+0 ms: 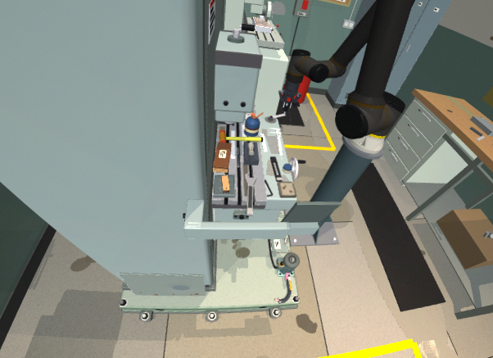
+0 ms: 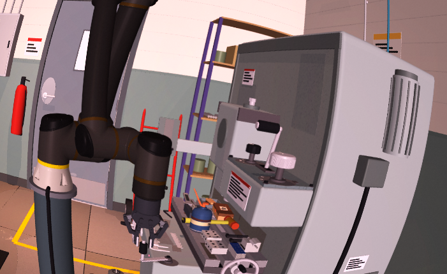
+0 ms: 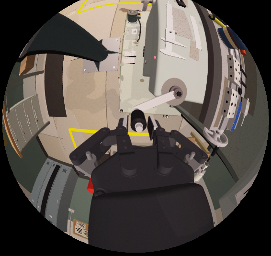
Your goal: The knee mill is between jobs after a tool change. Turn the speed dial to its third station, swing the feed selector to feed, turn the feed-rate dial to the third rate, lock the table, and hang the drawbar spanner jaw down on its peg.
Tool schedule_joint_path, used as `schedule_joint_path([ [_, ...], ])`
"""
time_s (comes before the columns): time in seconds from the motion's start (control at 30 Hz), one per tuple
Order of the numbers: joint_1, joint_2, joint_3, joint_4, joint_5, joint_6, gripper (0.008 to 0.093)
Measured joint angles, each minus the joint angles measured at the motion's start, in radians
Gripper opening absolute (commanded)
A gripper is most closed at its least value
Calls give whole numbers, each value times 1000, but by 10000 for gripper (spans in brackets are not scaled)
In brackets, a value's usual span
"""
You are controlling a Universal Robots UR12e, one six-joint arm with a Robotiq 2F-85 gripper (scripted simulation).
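The table lock lever (image 3: 156, 102) is a pale arm pivoting on a round hub at the end of the mill table, ending in a black knob (image 3: 137, 118). The knob sits between the fingers of my gripper (image 3: 137, 122) (image 2: 147, 245) (image 1: 288, 103), which is open and holds nothing. Up on the mill head stand the black-handled feed selector lever (image 2: 272, 140), a small black dial (image 2: 253, 149) and a pale knurled dial (image 2: 282, 161). A grey spanner (image 1: 250, 192) lies along the table.
Behind the table rises the mill's grey column and head (image 2: 320, 136). The table carries a blue oil can (image 2: 200, 218), a yellow-handled mallet (image 1: 243, 139), drilled blocks (image 2: 214, 245) and a vise. A handwheel (image 2: 243, 265) juts out front, and my arm's pedestal (image 1: 344, 172) stands beside the machine.
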Motion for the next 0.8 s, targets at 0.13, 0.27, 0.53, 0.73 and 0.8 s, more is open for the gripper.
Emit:
schedule_joint_path([
  [0.13, 0, -29, -4, 33, 0, 0, 399],
  [0.27, 0, -57, -9, 65, 0, 0, 399],
  [0.53, 0, -92, -15, 107, 0, 0, 399],
  [0.73, 0, -99, -17, 115, 0, 0, 399],
  [0.8, 0, -99, -17, 115, 0, 0, 424],
])
